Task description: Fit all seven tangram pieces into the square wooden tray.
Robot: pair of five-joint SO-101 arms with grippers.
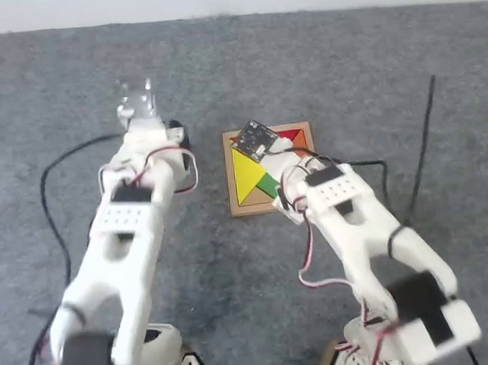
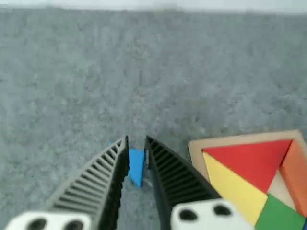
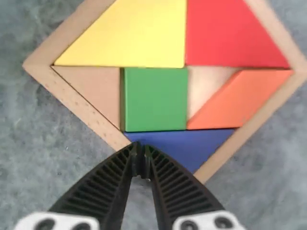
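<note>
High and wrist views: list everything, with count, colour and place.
Carpet: one, grey, under everything.
Tray: one, wooden, square, on carpet.
Yellow triangle, red triangle, green square, orange parallelogram, navy triangle: one each, in tray.
Tan patches: two, flanking green square; gap or piece, cannot tell.
Blue piece: one, light blue, on carpet left of tray.
Cables: at least two, black, along both arms.
Left end effector: black, slightly open, empty, beside tray.
Right end effector: black, shut, empty, at tray rim by navy triangle.
</note>
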